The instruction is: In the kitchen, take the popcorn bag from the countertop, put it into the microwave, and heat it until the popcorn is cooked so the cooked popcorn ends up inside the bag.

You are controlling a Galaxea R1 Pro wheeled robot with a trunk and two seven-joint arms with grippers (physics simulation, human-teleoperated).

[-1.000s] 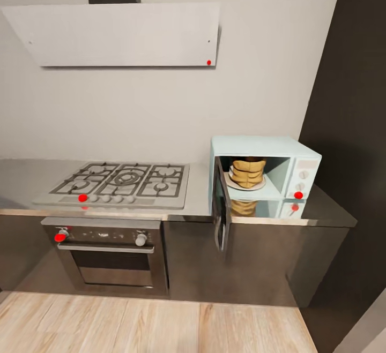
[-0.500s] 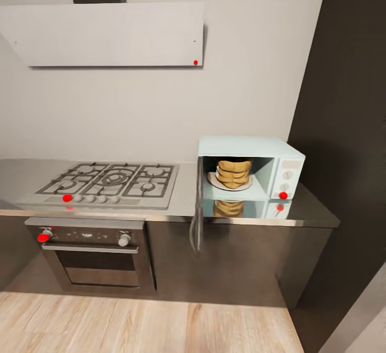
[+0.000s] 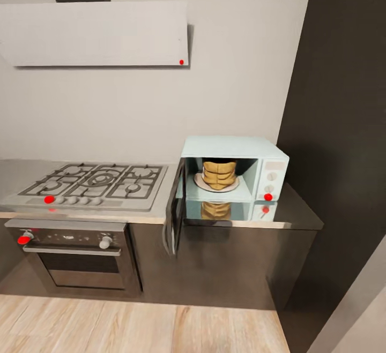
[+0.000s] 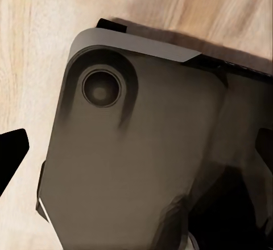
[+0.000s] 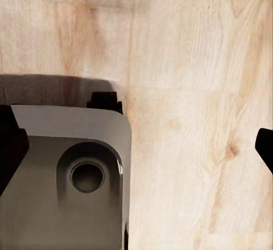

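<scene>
- Mint-blue and standing at the right end of the countertop (image 3: pixel 145 215), the microwave (image 3: pixel 231 175) is showing its dark glass door (image 3: pixel 174 215) swung wide open toward me on its left hinge.
- Sitting inside the open cavity on a pale round plate (image 3: pixel 216 184), the tan popcorn bag (image 3: pixel 219 174) is standing upright, its creased sides mirrored in the shiny surface below.
- I am viewing all of this from the head camera, well back from the counter; both of my arms are hanging low, far from the bag and the microwave.
- Beside the microwave, to its left, the gas hob (image 3: pixel 88 183) is lying flush in the worktop, with the built-in steel oven (image 3: pixel 75 254) under it and the flat grey hood (image 3: pixel 94 33) on the wall above.
- My left wrist camera is looking down on a dark rounded panel of my own base (image 4: pixel 136 164) over the wooden floor (image 4: pixel 34 50); black fingertips (image 4: pixel 11 156) are edging the frame, wide apart and holding nothing.
- My right gripper is reading the same way: its fingertips (image 5: pixel 10 144) are spread at the frame's sides, empty, above pale floorboards (image 5: pixel 187 90) and a corner of the base (image 5: pixel 68 176).
</scene>
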